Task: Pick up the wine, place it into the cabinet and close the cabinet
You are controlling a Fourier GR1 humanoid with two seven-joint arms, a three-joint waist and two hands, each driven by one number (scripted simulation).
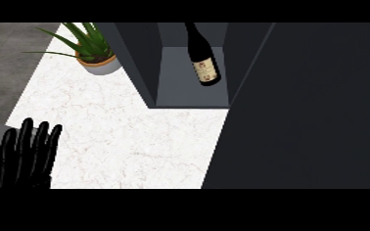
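Note:
A dark wine bottle point(202, 61) with a cream label stands inside the open cabinet point(184, 95), on its grey shelf toward the right side. The cabinet's dark door point(296, 107) swings out wide and fills the right half of the view. My left hand point(27, 151) rests at the lower left edge, fingers straight and pointing up, holding nothing and far from the bottle. My right hand does not show in the head view.
A potted green plant point(94, 54) in a grey and tan pot stands on the white marble counter point(123, 137) just left of the cabinet. A dark grey floor strip runs along the far left.

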